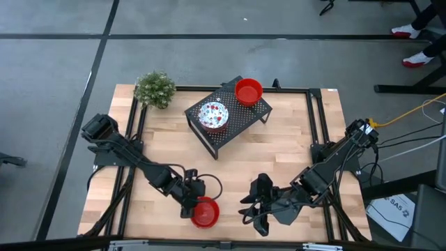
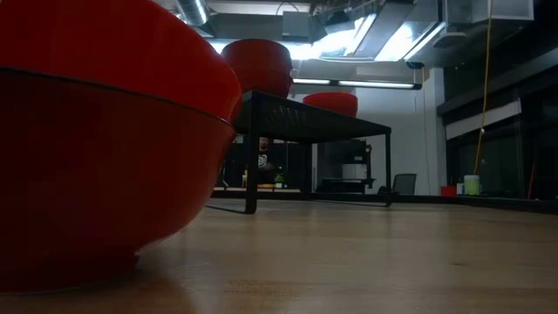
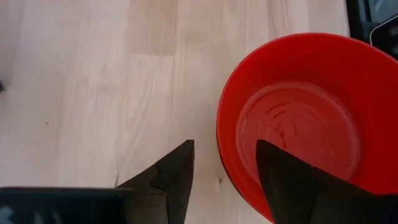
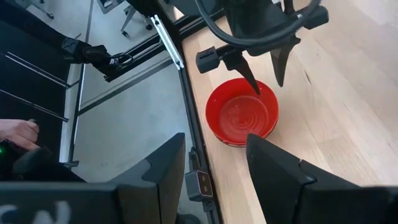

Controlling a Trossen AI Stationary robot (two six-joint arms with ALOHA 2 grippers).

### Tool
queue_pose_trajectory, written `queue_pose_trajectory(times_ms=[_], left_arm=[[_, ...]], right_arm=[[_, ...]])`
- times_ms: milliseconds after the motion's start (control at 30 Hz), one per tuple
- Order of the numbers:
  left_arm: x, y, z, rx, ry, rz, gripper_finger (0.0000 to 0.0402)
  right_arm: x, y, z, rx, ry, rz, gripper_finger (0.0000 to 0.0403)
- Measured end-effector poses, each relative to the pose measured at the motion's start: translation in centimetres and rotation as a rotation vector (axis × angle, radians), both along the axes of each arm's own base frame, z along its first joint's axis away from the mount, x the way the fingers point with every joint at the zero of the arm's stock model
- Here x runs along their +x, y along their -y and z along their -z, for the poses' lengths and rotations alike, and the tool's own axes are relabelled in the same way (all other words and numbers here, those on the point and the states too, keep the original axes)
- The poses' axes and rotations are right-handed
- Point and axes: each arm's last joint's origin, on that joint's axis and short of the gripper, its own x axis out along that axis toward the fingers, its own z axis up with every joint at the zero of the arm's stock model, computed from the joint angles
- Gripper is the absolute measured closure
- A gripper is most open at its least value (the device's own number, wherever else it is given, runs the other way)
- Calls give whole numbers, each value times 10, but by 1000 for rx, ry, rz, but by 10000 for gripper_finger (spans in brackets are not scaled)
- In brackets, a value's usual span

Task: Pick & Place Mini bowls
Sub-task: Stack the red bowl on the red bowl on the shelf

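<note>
A plain red mini bowl (image 1: 205,212) (image 3: 298,118) (image 4: 242,115) sits upright on its base on the wooden table, close to the near edge. My left gripper (image 1: 194,204) (image 3: 224,149) (image 4: 266,78) is open over its rim, one finger above the bowl's inside and the other outside. I see no touch. A white speckled mini bowl (image 1: 213,115) and another red mini bowl (image 1: 248,91) stand on the black mesh rack (image 1: 233,129). My right gripper (image 1: 254,216) (image 4: 214,155) hangs open above the table, to the right of the near red bowl.
A small green plant (image 1: 155,88) stands at the far left corner. The black frame rails (image 1: 317,132) run along the table's sides. Bare wood (image 1: 279,157) lies between the rack and the arms. A person's hand (image 4: 18,134) shows beyond the table's near edge.
</note>
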Motion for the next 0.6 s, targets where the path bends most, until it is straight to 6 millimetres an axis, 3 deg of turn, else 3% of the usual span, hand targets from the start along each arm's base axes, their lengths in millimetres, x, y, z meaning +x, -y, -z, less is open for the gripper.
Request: queue_pose_trajectory(times_ms=[333, 600], left_arm=[[0, 2, 3, -30, -30, 27, 263], [0, 2, 4, -47, -43, 41, 308]], right_arm=[[0, 0, 0, -7, 4, 6, 232], [0, 0, 0, -8, 4, 6, 232]])
